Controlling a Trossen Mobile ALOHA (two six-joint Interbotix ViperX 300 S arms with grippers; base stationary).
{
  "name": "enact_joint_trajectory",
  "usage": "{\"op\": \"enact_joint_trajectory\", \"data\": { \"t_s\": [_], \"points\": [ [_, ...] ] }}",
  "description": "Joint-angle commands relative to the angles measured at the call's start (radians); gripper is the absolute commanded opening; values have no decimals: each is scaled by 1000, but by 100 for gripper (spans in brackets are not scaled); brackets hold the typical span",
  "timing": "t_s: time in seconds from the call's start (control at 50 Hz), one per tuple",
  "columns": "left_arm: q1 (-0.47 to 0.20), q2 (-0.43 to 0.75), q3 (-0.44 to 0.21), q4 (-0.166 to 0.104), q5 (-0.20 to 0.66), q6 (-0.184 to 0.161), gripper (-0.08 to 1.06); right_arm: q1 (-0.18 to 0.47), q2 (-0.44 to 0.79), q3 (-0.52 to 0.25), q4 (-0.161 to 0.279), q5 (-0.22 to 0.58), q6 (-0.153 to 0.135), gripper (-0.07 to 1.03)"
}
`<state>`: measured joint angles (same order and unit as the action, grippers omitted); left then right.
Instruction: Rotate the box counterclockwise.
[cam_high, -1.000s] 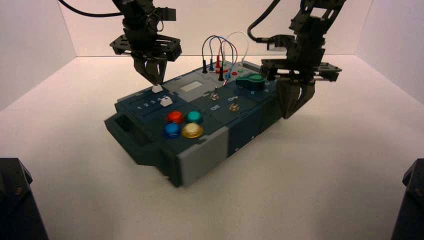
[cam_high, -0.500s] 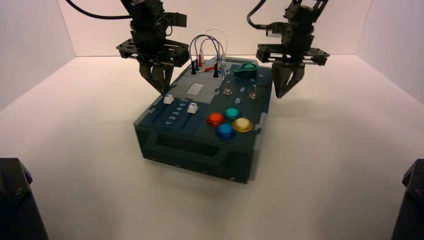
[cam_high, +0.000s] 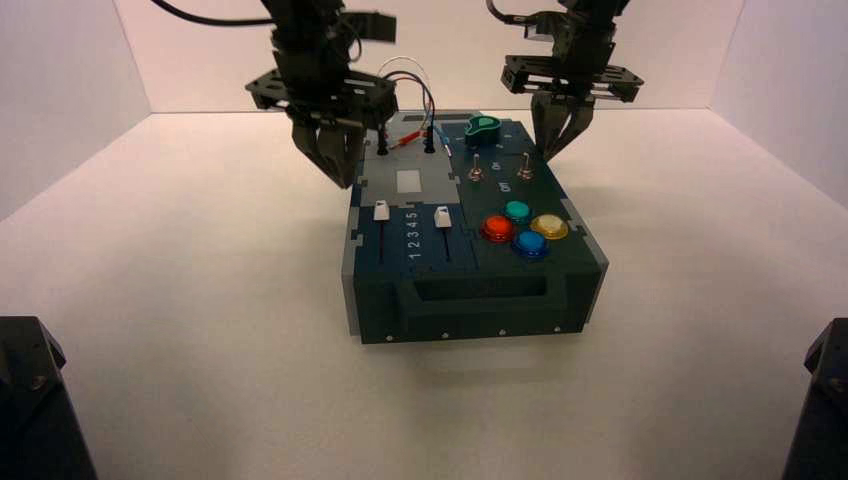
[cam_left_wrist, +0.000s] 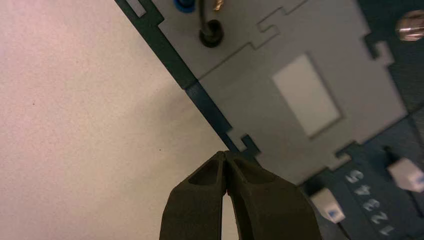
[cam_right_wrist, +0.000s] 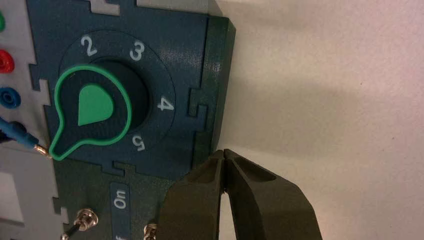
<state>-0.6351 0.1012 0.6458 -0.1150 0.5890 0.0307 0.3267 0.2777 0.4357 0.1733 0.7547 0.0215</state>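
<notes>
The dark teal and grey box (cam_high: 470, 290) stands in the middle of the white floor, a handle side facing the front. My left gripper (cam_high: 338, 180) is shut and empty at the box's far left edge, by the grey panel (cam_left_wrist: 300, 95); in its wrist view the gripper (cam_left_wrist: 225, 154) touches the teal rim. My right gripper (cam_high: 548, 150) is shut and empty at the box's far right corner; in its wrist view the gripper (cam_right_wrist: 223, 152) sits beside the edge near the green dial (cam_right_wrist: 92, 112).
On the box's top are two white sliders (cam_high: 381, 211), coloured round buttons (cam_high: 522, 230), two toggle switches (cam_high: 478, 172) and looped wires (cam_high: 410, 85) at the back. White walls (cam_high: 60, 90) close in the left, back and right. Dark arm bases (cam_high: 35, 400) sit at both front corners.
The box has turned counterclockwise and shifted right; its handle side now faces the front. Both grippers have moved with its far corners, the left rightward, the right back and leftward.
</notes>
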Motion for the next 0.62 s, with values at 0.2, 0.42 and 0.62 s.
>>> {"op": "enact_joint_trajectory", "data": {
  "t_s": [0.2, 0.42, 0.62],
  "points": [
    [66, -288, 132, -8, -44, -23, -3, 54, -268, 146, 17, 14, 5, -2],
    [144, -517, 215, -3, -57, -23, -3, 100, -439, 265, 34, 20, 28, -2],
    [176, -577, 210, 14, -57, -14, -3, 103, -529, 318, 38, 15, 29, -2]
  ]
}}
